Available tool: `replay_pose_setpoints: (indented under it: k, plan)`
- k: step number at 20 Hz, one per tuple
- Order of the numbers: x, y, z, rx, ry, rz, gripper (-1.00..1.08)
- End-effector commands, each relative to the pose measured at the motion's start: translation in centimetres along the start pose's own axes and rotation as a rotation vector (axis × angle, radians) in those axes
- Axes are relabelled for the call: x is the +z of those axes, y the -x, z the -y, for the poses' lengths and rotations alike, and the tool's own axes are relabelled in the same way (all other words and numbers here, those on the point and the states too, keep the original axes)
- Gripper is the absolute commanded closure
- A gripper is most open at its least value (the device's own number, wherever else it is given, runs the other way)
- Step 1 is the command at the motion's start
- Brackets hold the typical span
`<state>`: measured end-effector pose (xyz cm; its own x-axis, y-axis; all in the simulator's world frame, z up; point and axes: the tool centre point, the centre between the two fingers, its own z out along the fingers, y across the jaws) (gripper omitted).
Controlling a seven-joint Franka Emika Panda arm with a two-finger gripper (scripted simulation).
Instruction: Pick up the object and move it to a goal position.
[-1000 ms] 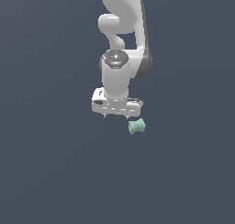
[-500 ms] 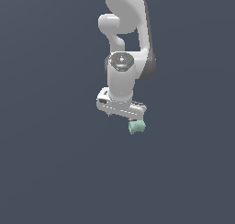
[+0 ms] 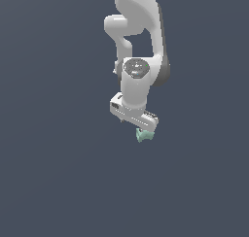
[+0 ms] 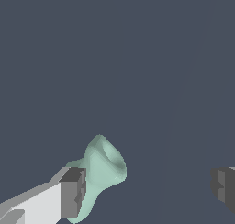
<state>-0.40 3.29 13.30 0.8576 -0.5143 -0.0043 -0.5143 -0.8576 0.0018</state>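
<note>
A plain slate-grey backdrop (image 3: 48,182) is filling the exterior view from edge to edge, in one flat, even tone with no texture, seam or marking showing on it. Whether it is a floor, a wall or open space cannot be told.

In the wrist view the same dark grey is spreading across the whole picture. One faint curved line (image 4: 176,108) is running through it in a long, shallow arc. The grey is looking a touch lighter on one side of the arc than on the other, and what the line belongs to cannot be told.
</note>
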Motion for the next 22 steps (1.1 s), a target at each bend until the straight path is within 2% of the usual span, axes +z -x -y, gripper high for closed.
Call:
replay_pose_setpoints:
  k: [1,22]
  plan:
    - [0.2,0.3,0.4,0.061,-0.001,0.0,-0.92]
    - [2.2,3.1,3.9,0.559,-0.002,0.0,-0.92]
